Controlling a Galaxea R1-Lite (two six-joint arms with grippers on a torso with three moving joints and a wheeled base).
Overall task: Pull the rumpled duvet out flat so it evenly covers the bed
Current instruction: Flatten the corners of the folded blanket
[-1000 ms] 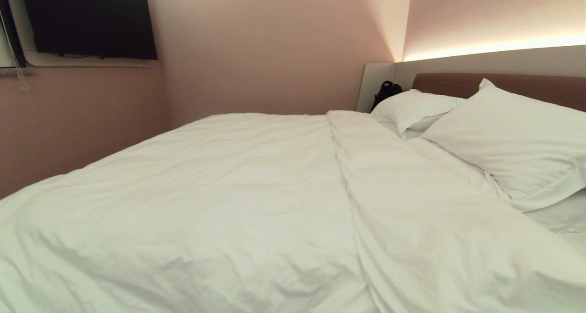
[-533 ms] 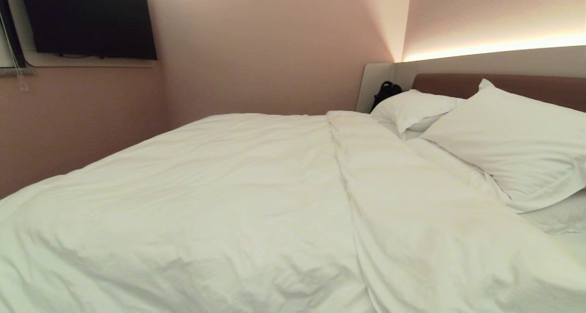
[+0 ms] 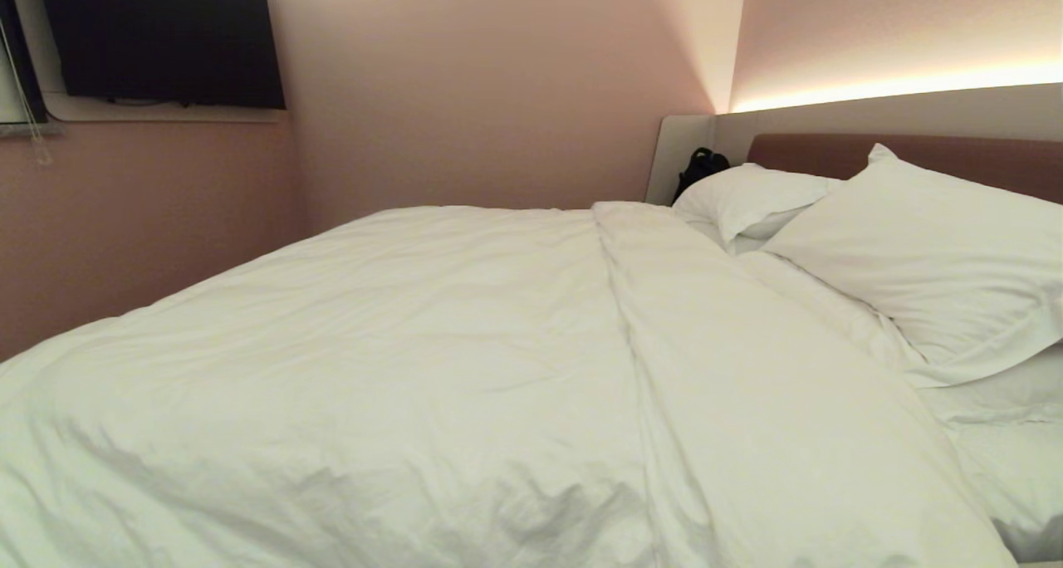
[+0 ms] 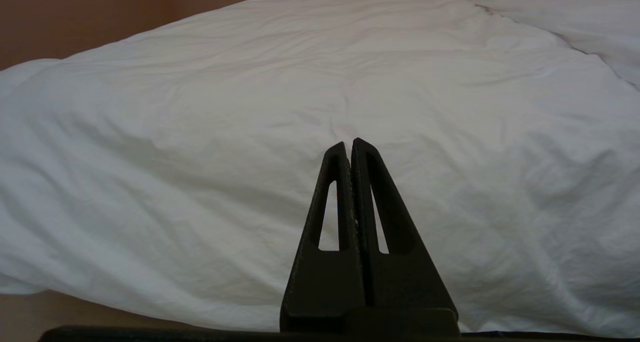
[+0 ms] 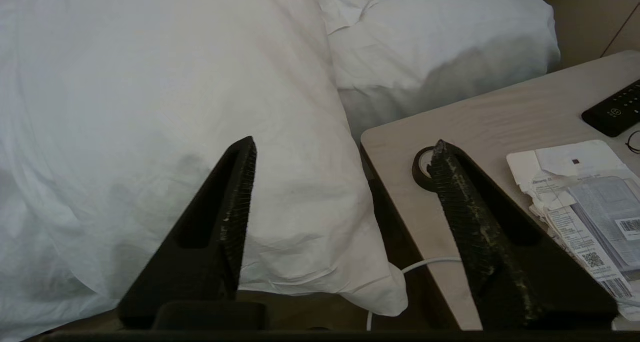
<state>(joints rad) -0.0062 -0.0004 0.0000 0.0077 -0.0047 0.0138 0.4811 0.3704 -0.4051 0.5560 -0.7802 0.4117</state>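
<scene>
Right gripper [image 5: 345, 152]: fingers standing wide apart, holding nothing, hovering over the duvet's [image 3: 465, 369] near corner beside the bedside table [image 5: 480, 132]. Left gripper [image 4: 349, 144]: fingers pressed together, pointing at the duvet's side, empty. Duvet: lying spread across the bed [image 3: 905, 149], a raised fold running across the bed's width alongside the pillows [image 3: 913, 261]. Table: carrying a tape roll [image 5: 422, 167], papers [image 5: 580, 192], a remote [image 5: 612, 112]. Wall: bearing a dark screen [image 3: 158, 36]
</scene>
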